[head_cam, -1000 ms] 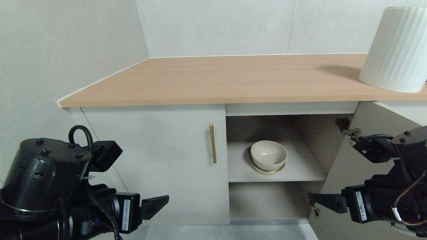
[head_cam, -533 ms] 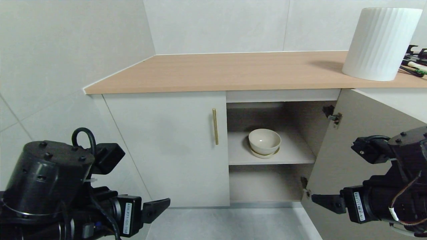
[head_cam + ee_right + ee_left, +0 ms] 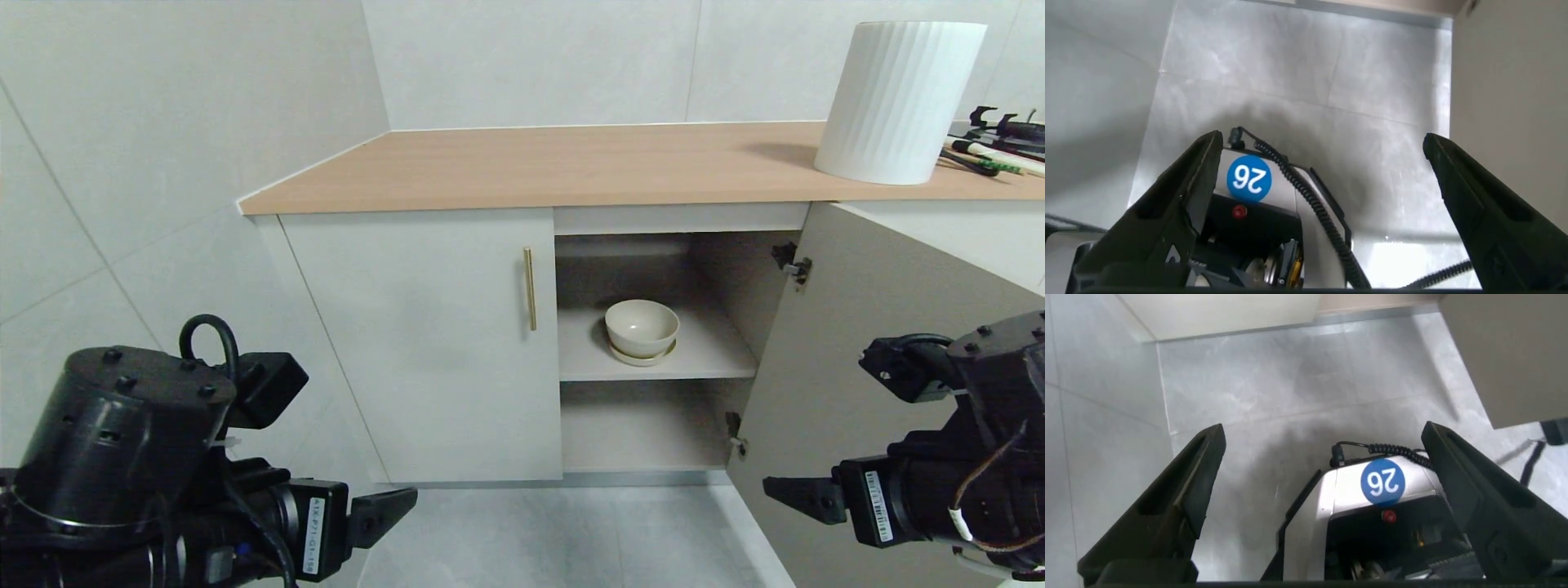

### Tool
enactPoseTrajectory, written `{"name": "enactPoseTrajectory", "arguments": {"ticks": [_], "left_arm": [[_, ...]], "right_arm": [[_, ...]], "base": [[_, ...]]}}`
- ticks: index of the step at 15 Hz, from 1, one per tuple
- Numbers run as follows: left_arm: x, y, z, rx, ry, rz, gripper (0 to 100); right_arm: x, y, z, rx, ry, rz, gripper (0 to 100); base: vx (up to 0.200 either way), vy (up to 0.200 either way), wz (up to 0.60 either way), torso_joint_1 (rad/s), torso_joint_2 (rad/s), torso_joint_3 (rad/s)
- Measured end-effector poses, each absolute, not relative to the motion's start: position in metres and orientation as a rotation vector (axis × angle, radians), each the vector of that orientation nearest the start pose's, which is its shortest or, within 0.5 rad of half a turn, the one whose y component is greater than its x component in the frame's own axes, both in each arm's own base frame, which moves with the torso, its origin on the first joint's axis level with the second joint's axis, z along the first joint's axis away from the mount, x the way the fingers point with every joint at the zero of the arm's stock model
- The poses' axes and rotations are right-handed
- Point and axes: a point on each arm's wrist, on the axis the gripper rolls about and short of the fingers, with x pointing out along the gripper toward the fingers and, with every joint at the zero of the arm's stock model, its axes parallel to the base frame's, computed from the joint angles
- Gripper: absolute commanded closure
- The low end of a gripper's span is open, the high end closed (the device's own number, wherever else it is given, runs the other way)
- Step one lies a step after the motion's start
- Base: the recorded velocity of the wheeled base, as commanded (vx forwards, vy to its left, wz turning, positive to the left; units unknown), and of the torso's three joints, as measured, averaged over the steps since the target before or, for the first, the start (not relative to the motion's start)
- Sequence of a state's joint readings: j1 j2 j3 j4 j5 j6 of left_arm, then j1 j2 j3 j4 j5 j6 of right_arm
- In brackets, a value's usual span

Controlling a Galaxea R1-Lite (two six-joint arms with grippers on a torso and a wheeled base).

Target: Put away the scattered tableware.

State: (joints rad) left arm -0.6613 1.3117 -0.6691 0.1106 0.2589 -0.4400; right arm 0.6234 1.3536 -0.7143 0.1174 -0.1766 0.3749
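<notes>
Bowl (image 3: 642, 327) sits on its saucer (image 3: 644, 356) on the cupboard's upper shelf (image 3: 712, 353), so the stowing looks done to me. Left tool (image 3: 1323, 449) and right tool (image 3: 1323, 145) hang low out front, both spread wide, empty. Next, I'd guess: swing the open door (image 3: 833, 310) shut.

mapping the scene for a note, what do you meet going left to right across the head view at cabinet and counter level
closed cabinet door → gold handle → bowl → white ribbed container → small tools
</notes>
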Motion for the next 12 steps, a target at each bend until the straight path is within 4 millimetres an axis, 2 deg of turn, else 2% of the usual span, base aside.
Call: {"name": "enactPoseTrajectory", "arguments": {"ticks": [5, 12], "left_arm": [[0.147, -0.107, 0.176, -0.078, 0.744, -0.225, 0], [0.146, -0.108, 0.175, -0.072, 0.746, -0.23, 0]], "right_arm": [[0.159, 0.11, 0.178, 0.051, 0.776, 0.288, 0], [0.143, 0.103, 0.171, -0.041, 0.871, 0.304, 0]], "base": [[0.0, 0.0, 0.0, 0.0, 0.0, 0.0], [0.0, -0.2, 0.0, 0.006, 0.0, 0.0]]}}
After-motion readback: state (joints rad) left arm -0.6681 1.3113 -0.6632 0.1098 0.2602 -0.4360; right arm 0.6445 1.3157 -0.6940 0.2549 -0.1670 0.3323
